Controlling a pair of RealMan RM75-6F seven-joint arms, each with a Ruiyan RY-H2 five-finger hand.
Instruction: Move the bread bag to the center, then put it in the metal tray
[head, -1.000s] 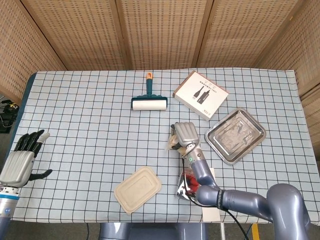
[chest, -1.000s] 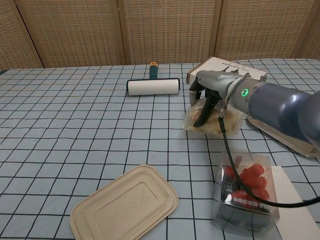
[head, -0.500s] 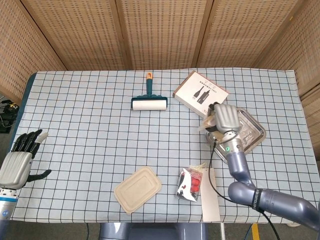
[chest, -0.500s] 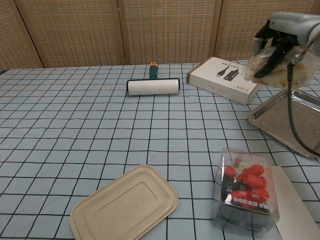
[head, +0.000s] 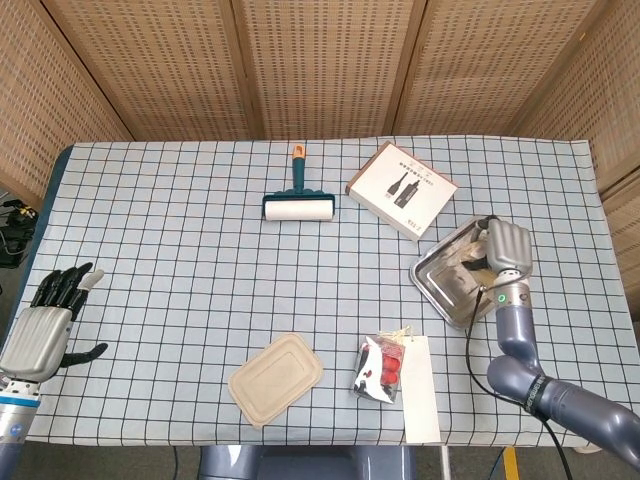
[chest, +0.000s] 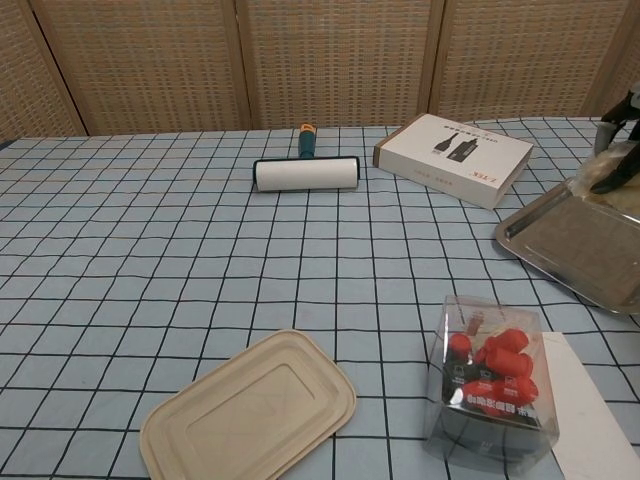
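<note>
The bread bag (head: 467, 262) is a clear crinkled bag with pale bread in it, over the metal tray (head: 447, 291) at the right of the table. My right hand (head: 506, 246) grips the bag from above, fingers curled around it. In the chest view the bread bag (chest: 613, 181) and the right hand (chest: 622, 135) show only at the right edge, above the far end of the tray (chest: 560, 240). Whether the bag touches the tray floor I cannot tell. My left hand (head: 47, 322) hovers off the table's left front corner, fingers apart, holding nothing.
A lint roller (head: 297, 205) and a white box (head: 401, 188) lie at the back. Near the front edge are a beige lid (head: 276, 378), a clear box of red items (head: 380, 368) and a white paper strip (head: 421, 392).
My right hand lifted the bread bag from the table's middle, carried it right past the white box, and lowered it over the tray. The left hand barely shifted.
</note>
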